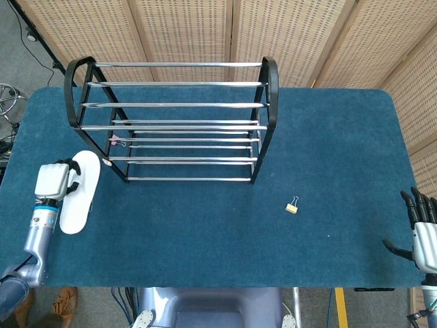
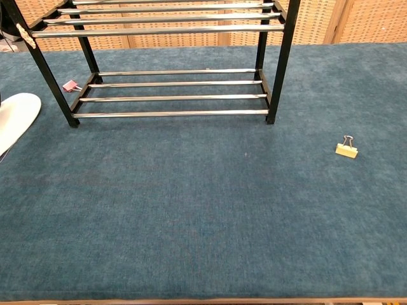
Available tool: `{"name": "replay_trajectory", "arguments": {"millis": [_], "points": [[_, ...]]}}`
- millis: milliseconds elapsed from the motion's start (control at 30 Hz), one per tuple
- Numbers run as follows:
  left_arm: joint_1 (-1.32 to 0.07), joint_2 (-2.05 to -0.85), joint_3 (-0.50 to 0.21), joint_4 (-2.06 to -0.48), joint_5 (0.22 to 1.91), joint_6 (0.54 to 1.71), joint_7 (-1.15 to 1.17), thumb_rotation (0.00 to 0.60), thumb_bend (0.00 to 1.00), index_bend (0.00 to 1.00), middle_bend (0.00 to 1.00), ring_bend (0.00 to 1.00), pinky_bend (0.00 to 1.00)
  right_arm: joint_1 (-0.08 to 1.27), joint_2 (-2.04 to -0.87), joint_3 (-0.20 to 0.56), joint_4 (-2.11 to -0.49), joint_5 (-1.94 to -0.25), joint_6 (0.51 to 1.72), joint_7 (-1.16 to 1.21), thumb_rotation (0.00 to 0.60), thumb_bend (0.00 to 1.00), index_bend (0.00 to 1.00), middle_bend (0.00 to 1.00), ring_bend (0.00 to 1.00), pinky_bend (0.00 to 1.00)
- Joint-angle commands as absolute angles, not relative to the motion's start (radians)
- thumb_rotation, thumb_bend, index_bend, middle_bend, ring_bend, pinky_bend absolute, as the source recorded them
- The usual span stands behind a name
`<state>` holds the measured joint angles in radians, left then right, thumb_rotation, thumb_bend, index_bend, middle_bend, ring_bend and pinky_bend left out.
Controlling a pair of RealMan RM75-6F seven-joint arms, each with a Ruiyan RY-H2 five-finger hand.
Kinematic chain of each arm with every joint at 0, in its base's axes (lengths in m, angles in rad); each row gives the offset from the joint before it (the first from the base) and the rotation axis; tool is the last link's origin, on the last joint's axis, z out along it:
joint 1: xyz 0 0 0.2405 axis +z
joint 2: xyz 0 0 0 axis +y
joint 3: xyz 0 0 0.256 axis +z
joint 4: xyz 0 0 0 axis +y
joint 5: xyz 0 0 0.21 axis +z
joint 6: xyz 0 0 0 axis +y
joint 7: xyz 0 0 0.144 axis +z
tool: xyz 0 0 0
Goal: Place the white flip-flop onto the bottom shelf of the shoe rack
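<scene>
Left of the shoe rack (image 1: 174, 123), the white flip-flop (image 1: 80, 191) lies lengthwise front-to-back, left hand (image 1: 56, 181) fingers clamped on it.

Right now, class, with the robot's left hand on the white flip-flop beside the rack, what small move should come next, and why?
Probably lift slightly. The left robot hand appears curled over the white foam flip-flop's strap, the flip-flop lies flat on the blue table, and the black metal shoe rack's bottom shelf stands empty.
</scene>
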<state>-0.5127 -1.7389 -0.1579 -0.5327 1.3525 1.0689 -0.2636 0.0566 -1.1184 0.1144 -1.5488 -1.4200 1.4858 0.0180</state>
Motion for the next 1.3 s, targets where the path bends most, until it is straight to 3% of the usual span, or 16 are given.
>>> {"name": "replay_trajectory", "arguments": {"millis": [33, 433, 933, 1133, 1300], "points": [[-0.51, -1.745, -0.148, -0.521, 1.365, 1.077, -0.291, 0.6, 0.48, 0.67, 0.5, 0.49, 0.63, 0.056, -1.118, 0.114, -1.55, -1.42, 1.486, 0.019, 0.6, 0.0, 0.0, 0.0, 0.0, 0.0], [-0.472, -1.695, -0.073, -0.546, 1.471, 1.206, -0.435, 0.6, 0.5, 0.71, 0.53, 0.51, 0.64, 0.055, -1.114, 0.113, -1.554, -1.422, 1.488, 0.021, 0.6, 0.0, 0.0, 0.0, 0.0, 0.0], [-0.396, -1.561, 0.053, -0.7, 1.633, 1.407, -0.565, 0.6, 0.5, 0.71, 0.53, 0.51, 0.64, 0.052, -1.108, 0.113, -1.561, -1.426, 1.494, 0.031, 0.6, 0.0, 0.0, 0.0, 0.0, 0.0], [-0.421, -1.55, 0.067, -0.76, 1.692, 1.465, -0.534, 0.6, 0.5, 0.71, 0.53, 0.51, 0.64, 0.052, -1.108, 0.112, -1.561, -1.427, 1.494, 0.033, 0.6, 0.0, 0.0, 0.0, 0.0, 0.0], [-0.473, -1.551, 0.064, -0.832, 1.725, 1.448, -0.472, 0.6, 0.5, 0.71, 0.53, 0.51, 0.64, 0.052, -1.107, 0.113, -1.56, -1.425, 1.494, 0.034, 0.6, 0.0, 0.0, 0.0, 0.0, 0.0]]}}
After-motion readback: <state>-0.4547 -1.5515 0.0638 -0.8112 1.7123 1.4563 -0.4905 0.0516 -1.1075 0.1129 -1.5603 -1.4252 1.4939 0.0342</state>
